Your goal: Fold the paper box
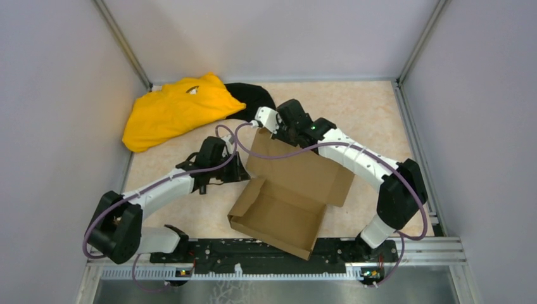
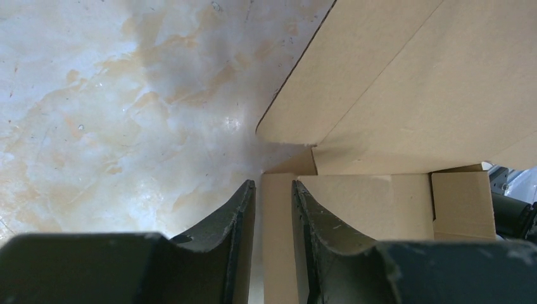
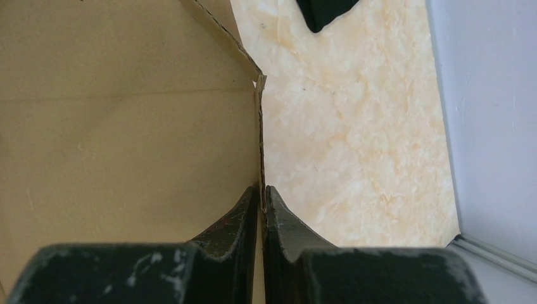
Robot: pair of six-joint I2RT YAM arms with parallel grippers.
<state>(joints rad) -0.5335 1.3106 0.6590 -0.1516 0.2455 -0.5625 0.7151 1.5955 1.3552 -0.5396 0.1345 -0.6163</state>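
so the paper box (image 1: 278,212) sits pretty much dead centre between the two arms. The open tray half is on the side toward the arm bases, and the lid panel stretches away from it toward the far side. Its long axis runs tray-to-lid, skewed a bit.

It's plain brown cardboard, matte, with crisp creases, a rounded flap corner and perforated-looking edges. It looks stiff but thin.

The right tool (image 3: 262,209) is clenched on the lid's far edge, with the sheet running straight between its fingers. The left tool (image 2: 273,202) is at the box's left side where tray meets lid. Its fingers sit slightly parted over a side flap, and as far as I can see they pinch nothing.

My guess is the next move is the lid. The tray lies back toward the bases from the right tool, so that arm would swing the panel over it while the left one minds the flap.

Beyond the box's far-left corner there's a yellow cloth (image 1: 174,111) with a black cloth (image 1: 253,95) tucked beside it. Both lie on the marbled beige tabletop (image 1: 361,107), which looks glossy and smooth.
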